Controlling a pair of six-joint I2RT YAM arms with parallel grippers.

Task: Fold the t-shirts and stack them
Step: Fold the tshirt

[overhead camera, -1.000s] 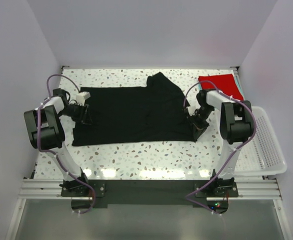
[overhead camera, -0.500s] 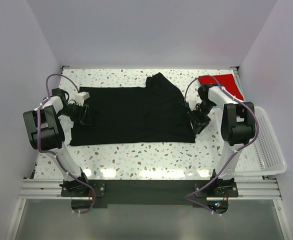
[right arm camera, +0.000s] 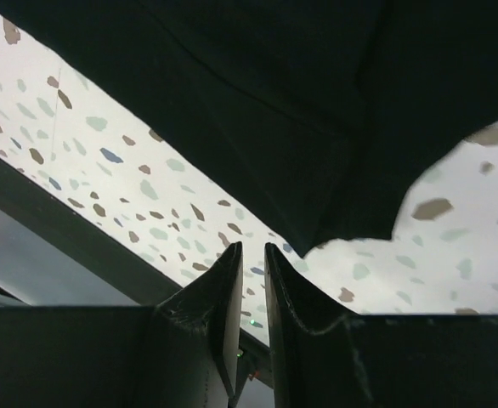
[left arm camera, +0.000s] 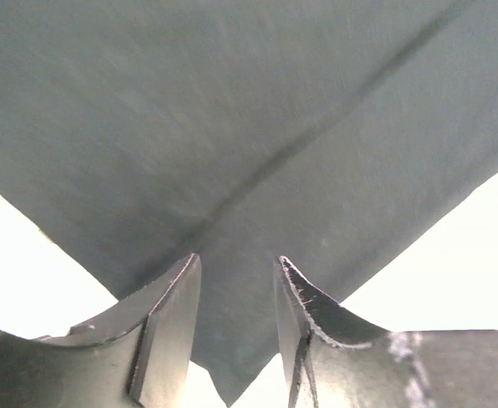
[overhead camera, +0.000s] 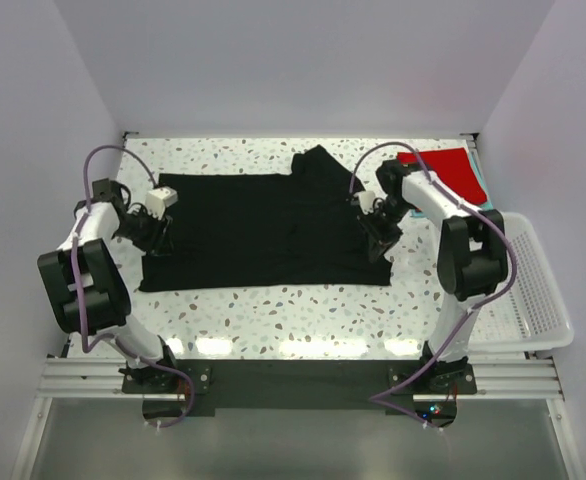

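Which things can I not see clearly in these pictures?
- Teal t-shirt: top view, almost wholly under the red t-shirt.
- Left gripper: whether it grips the black t-shirt; cloth fills its wrist view, top view too small.
- Right gripper: the same; cloth edge lies near its fingertips.

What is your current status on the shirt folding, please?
Left gripper astride black shirt corner, grip unclear. Right gripper shut, empty, at its edge. Red shirt folded aside. Nothing blocking.
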